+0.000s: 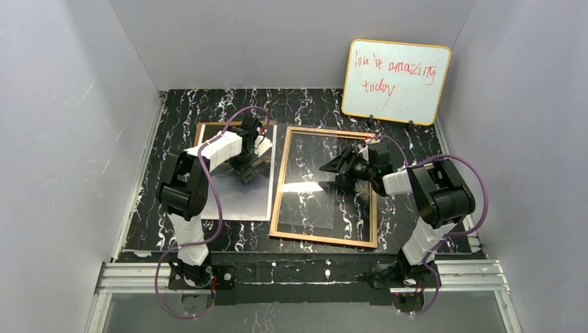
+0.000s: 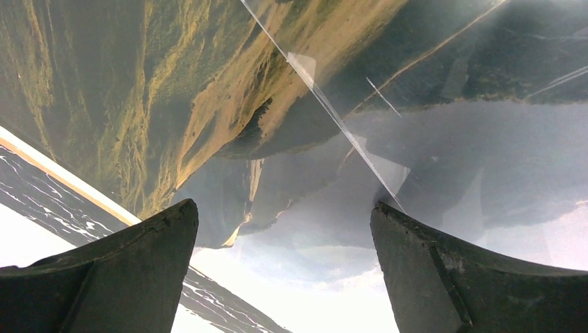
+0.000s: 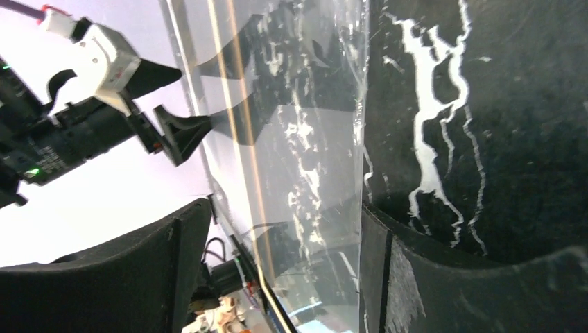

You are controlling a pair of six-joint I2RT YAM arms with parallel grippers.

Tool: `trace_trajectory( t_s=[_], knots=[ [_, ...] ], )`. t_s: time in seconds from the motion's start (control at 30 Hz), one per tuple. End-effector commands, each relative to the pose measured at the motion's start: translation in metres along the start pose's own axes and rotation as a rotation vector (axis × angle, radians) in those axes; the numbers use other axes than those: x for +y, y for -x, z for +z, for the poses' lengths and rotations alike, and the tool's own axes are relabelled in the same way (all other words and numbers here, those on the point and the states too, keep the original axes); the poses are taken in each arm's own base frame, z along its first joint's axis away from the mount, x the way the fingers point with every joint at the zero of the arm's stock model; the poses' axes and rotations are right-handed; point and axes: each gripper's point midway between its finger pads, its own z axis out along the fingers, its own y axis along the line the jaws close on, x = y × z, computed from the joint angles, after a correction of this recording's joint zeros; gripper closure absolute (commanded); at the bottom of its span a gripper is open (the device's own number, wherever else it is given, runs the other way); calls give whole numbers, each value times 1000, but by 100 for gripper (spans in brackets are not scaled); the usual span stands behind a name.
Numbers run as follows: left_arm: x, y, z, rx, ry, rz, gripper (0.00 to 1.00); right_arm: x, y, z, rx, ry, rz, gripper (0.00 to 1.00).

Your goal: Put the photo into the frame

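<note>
I see the left gripper (image 2: 284, 215) low over the large glossy print of a brown-grey mountain landscape (image 2: 208, 90), its fingers spread wide and holding nothing. The print lies face up on a brown hardboard panel (image 1: 208, 125). Just beside it, the thin-railed rectangular frame (image 1: 322, 240) lies tan back up on the black white-veined table (image 1: 312, 104). My right gripper (image 3: 286, 208) is also spread, straddling the edge of the clear pane (image 3: 305, 104); I cannot tell whether it touches.

Place: robot lab cell.
Enclosure: grey walls (image 1: 62, 139), 9, 12 and 3 o'clock.
Mounting: aluminium rail (image 1: 132, 276), 6 o'clock.
</note>
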Motion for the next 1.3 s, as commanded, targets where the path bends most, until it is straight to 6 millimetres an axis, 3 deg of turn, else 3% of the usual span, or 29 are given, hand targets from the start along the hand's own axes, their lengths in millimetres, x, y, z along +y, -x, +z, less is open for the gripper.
trace_trajectory(
  t_s=[0.0, 0.2, 0.5, 0.87, 0.93, 1.03, 1.13, 1.27],
  knots=[
    [-22, -14, 36, 74, -47, 22, 6, 43, 5, -10, -13, 194, 16, 19],
    [-23, -15, 37, 80, -34, 39, 6, 66, -1, -17, 42, 312, 16, 34],
    [-21, -12, 30, 62, -35, 45, 6, 43, -1, -9, 54, 176, -4, 57],
    [-23, -14, 33, 81, -33, 56, 5, 43, -9, 7, 103, 132, -24, 71],
    [-20, -14, 30, 78, -20, 61, 5, 42, -13, 7, 137, 126, -23, 88],
    [-9, -7, 19, 50, 16, 54, 2, 40, -6, -1, 96, 38, -78, 99],
    [3, 2, 5, 22, 45, 40, 2, 42, 5, -17, 44, -35, -133, 99],
    [17, 16, -14, -24, 60, 7, 2, 44, 4, -43, 29, -91, -154, 99]
  ],
)
